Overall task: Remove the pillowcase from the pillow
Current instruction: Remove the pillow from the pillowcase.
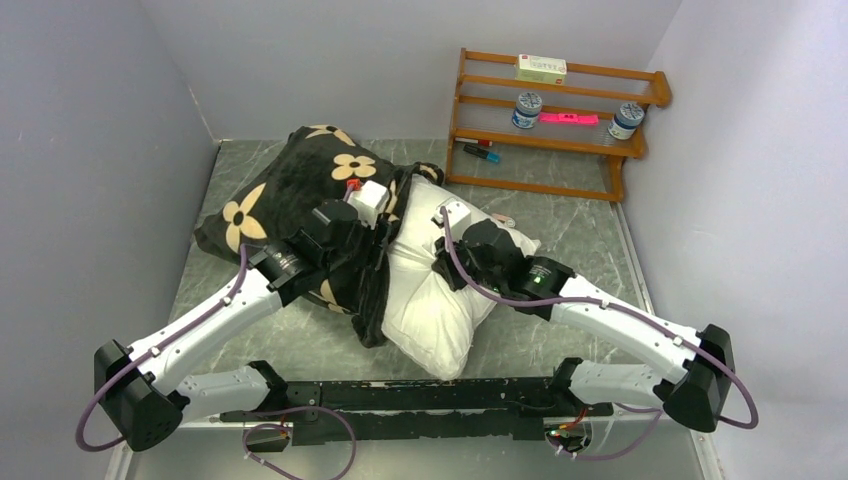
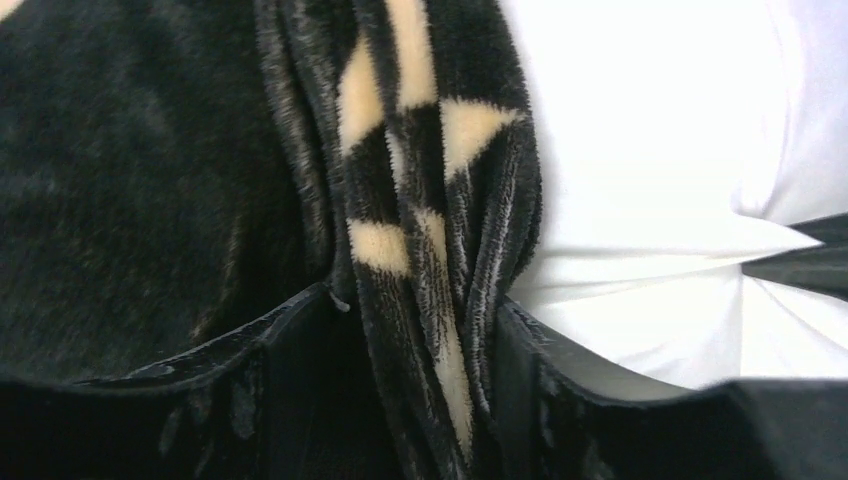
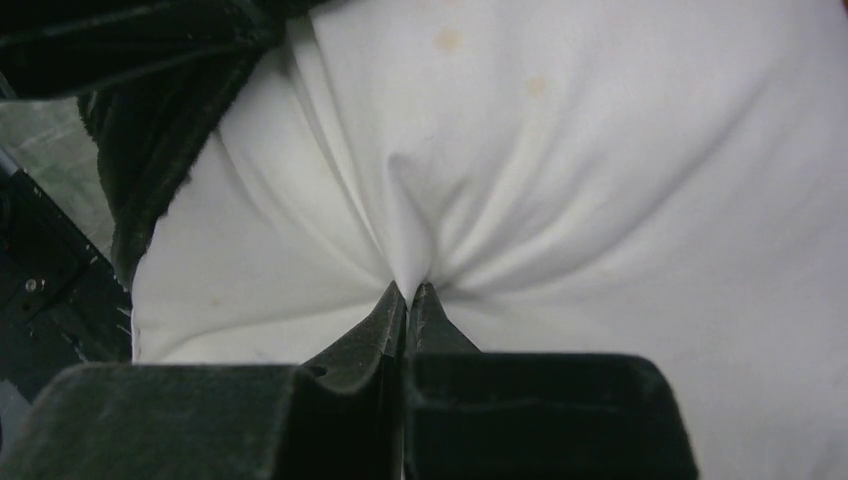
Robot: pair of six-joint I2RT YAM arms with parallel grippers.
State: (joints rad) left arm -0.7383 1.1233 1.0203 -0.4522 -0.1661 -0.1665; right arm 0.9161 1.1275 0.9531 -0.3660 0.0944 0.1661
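Broadly, your grey marbled worktop (image 1: 300, 340) carries one big bundle near its middle. The pillow (image 1: 430, 300) is the largest thing on it. Its white near-right part lies bare and points toward the arm bases, while its far-left part is hidden inside the cover. The pillowcase (image 1: 290, 190), black plush with tan flowers, is bunched over that far-left part, and its open edge runs down the middle of the bundle.

Your left arm (image 1: 215, 315) reaches in over the cover. In the wrist view the left jaws stand well apart on either side of a thick fold of the pillowcase hem (image 2: 420, 300), both fingers close against it. You cannot tell whether they are pinching it.

Your right arm (image 1: 620, 315) reaches over the bare pillow. The right jaws are fully closed on a small pinch of white fabric (image 3: 405, 240), with creases radiating from it.

A wooden rack (image 1: 555, 185) stands at the far right corner, close beside the pillow. It holds a pale box (image 1: 540, 68), two jars (image 1: 527, 108) and a pink tag (image 1: 568, 118).
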